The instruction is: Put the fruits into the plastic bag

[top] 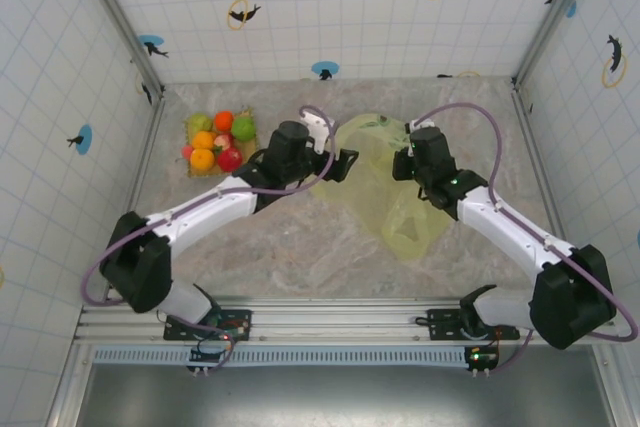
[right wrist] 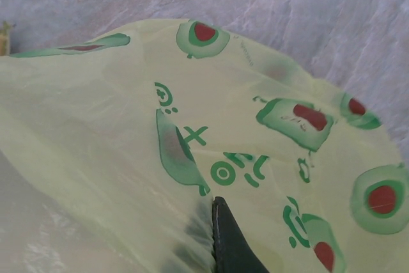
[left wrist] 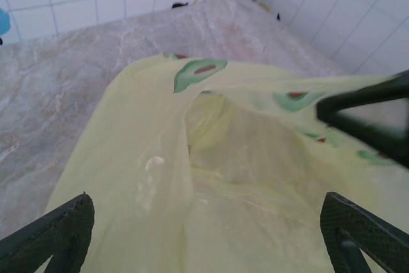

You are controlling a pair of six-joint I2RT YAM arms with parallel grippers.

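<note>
1. The bag (top: 385, 187) lies on the table (top: 300, 247). It is thin and yellow-green, with green-and-red marks on it.
2. The fruits (top: 218, 140) sit in one small heap, well to the left of the bag and outside it. They are orange, red and green.
3. The left gripper (top: 345, 163) is just at the left side of the bag, between the bag and the fruits.
4. Its fingers (left wrist: 64, 228) are spread wide and hold nothing. In the left wrist view the bag's mouth gapes between them, and you can look down into the bag.
5. The right gripper (top: 401, 164) is at the right side of the bag, touching it.
6. It is pinched tight on the bag's plastic. In the right wrist view the thin plastic drapes over its dark finger (right wrist: 227, 241), and part of the finger shows through as a dark smudge.
7. The bag's top edge is lifted on the right side. The rest of the bag lies flat and crumpled on the table.
</note>
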